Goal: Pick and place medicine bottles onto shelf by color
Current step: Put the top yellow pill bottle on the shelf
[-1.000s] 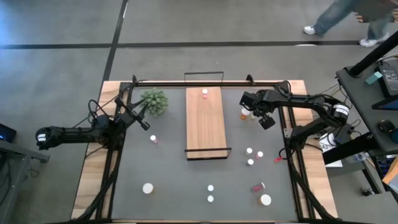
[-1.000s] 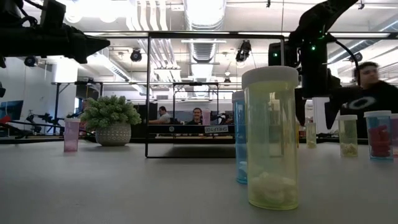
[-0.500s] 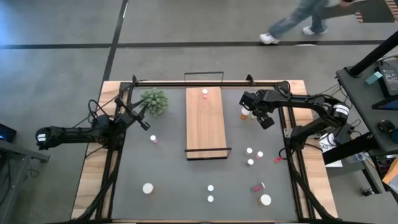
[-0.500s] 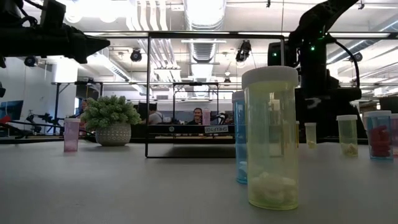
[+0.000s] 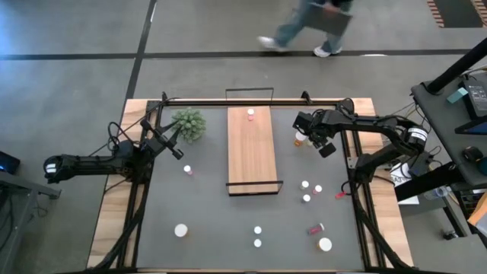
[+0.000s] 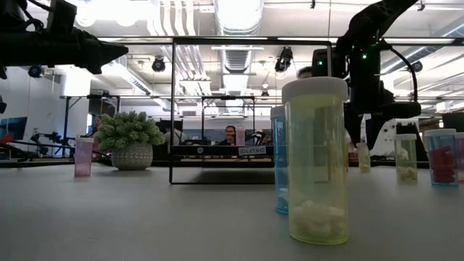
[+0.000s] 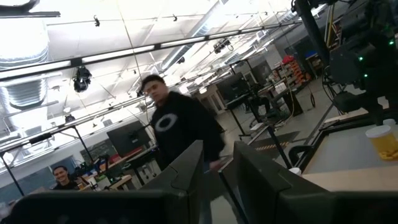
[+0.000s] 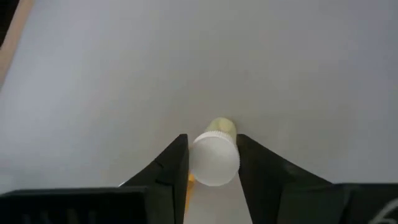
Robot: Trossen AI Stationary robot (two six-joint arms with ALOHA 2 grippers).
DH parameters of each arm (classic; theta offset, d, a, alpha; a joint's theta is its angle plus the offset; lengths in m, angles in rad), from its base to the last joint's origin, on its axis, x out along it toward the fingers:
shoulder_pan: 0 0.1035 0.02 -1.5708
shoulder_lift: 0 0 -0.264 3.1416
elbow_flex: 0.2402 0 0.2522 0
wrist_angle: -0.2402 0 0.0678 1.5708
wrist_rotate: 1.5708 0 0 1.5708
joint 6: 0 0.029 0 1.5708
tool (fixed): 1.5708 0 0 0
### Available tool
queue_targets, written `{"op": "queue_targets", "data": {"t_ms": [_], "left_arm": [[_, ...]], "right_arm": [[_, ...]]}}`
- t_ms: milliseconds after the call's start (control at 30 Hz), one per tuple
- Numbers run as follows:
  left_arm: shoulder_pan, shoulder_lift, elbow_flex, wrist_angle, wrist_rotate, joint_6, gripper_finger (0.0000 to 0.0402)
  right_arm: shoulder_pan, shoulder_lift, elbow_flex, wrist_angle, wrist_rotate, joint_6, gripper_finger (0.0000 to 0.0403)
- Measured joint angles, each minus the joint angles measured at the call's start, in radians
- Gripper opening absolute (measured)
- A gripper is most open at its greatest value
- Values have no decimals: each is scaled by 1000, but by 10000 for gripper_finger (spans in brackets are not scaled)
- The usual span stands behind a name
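Right gripper [image 8: 211, 163]: clamped on a yellow bottle [image 8: 215, 157] just right of the shelf [image 5: 251, 152], ready to lift.
Left gripper [image 5: 173, 144]: partly open, empty, waiting near the plant [image 5: 189, 122].

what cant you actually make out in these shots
- Body of the white-capped yellowish bottle held by the right gripper: right wrist view, its own cap covers it.
- Small white-capped bottles on the table: high view, too small for colours.
- Left gripper: left wrist view, most of the table out of frame.
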Motion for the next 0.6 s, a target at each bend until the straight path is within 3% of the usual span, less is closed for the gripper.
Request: {"op": "queue_targets", "data": {"t_ms": [300, 600], "left_arm": [[0, 0, 0, 0, 0, 0, 72], [0, 0, 0, 0, 0, 0, 72]], "right_arm": [[-9, -14, 31, -18, 47, -34, 118], [-81, 3, 145, -23, 76, -251, 109]]}}
